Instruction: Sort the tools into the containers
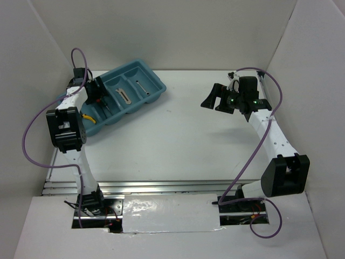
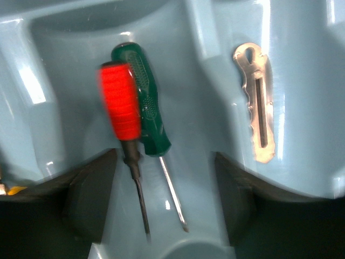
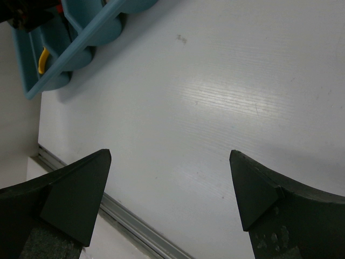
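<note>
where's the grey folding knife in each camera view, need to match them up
top external: folding knife at upper left, in the tray's second compartment from the right.
left wrist: right of centre, one compartment over from the red-handled screwdriver.
right wrist: not in it.
shared landmark: the light blue tray, which fills the left wrist view and shows at top left in the right wrist view.
</note>
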You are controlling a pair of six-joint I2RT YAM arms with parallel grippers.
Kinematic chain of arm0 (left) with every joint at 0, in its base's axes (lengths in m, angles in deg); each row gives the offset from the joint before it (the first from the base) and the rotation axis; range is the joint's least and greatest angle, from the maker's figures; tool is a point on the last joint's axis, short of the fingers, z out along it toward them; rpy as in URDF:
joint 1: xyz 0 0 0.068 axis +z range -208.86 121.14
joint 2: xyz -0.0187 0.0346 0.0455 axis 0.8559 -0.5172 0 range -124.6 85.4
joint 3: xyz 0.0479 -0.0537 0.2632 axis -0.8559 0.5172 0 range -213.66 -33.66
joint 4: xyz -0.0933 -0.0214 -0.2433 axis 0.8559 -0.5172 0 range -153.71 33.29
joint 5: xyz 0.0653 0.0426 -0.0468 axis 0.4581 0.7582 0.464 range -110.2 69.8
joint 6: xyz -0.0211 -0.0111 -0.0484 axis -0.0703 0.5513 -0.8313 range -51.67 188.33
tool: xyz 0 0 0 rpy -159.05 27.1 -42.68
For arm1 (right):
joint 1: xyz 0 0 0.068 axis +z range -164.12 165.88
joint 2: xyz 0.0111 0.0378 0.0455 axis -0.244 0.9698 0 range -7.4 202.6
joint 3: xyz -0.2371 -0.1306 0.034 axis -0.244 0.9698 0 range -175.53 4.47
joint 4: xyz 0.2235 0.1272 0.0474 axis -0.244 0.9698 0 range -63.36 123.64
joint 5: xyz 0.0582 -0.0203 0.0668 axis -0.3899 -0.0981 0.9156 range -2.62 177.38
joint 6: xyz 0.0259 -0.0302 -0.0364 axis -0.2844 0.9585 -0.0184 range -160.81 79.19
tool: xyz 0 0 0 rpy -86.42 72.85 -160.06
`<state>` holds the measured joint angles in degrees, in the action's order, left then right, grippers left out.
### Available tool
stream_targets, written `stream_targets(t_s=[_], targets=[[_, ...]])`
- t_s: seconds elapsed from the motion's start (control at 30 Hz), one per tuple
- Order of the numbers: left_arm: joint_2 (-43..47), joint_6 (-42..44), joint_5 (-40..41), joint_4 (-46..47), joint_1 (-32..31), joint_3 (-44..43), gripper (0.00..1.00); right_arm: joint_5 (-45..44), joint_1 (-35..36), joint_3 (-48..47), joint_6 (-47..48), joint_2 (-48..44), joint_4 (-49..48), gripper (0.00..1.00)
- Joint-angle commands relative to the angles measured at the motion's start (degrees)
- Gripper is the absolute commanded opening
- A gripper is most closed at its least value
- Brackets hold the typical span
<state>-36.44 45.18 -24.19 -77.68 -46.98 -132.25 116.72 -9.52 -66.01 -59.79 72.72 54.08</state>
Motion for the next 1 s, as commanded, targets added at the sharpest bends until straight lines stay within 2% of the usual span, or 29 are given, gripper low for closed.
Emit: stream_targets(t_s=[0.0,0.03,0.1,0.17,0.2,0.33,0.4,0.5,0.67,0.77,0.83,0.87,0.97], targets=[[4.3,0.9,-1.7,-1.6,0.7,-4.1,0.90,0.3,-0.1,-1.8,1.0,0.2,0.2,1.00],[6.0,1.7,-2.6,-2.7,0.8,-5.2,0.99,-0.2,-0.2,-2.2,1.5,0.2,0.5,1.00],[10.5,4.5,-3.7,-5.5,0.8,-8.8,0.99,-1.6,-0.4,-3.2,2.9,-0.2,2.0,1.00],[15.2,8.5,-5.2,-5.8,0.5,-8.2,0.99,-3.2,-0.4,-4.2,6.4,-0.7,3.6,1.00],[21.1,10.1,-5.5,-5.6,0.1,-7.0,0.99,-4.3,-0.5,-4.7,8.0,-0.8,5.6,1.00],[36.1,17.9,-7.9,-2.0,-2.1,3.4,0.99,-12.3,-0.6,-5.3,15.8,-2.2,9.5,1.00],[43.1,21.4,-10.5,-3.2,-3.9,8.8,0.99,-16.0,-0.9,-4.3,18.1,-4.3,10.1,1.00],[50.7,26.4,-14.1,-7.8,-6.3,15.8,0.99,-19.6,-1.6,2.0,24.1,-8.3,8.9,1.00],[62.8,29.5,-10.8,-6.0,-9.5,33.9,0.99,-26.0,-1.6,9.9,28.8,-14.0,7.4,1.00],[66.5,33.4,-8.4,-4.0,-10.7,43.8,0.99,-28.2,-1.5,15.5,31.9,-17.4,5.5,1.00],[69.8,35.4,-5.7,-2.4,-11.3,48.1,0.99,-30.5,-1.2,19.8,33.6,-20.0,4.6,1.00],[71.5,35.6,-1.9,-1.5,-11.4,51.7,0.99,-30.7,-1.0,22.2,34.1,-20.7,3.9,1.00],[72.9,38.4,3.3,0.7,-14.1,55.7,0.99,-32.2,0.1,25.6,35.3,-22.9,3.1,1.00]])
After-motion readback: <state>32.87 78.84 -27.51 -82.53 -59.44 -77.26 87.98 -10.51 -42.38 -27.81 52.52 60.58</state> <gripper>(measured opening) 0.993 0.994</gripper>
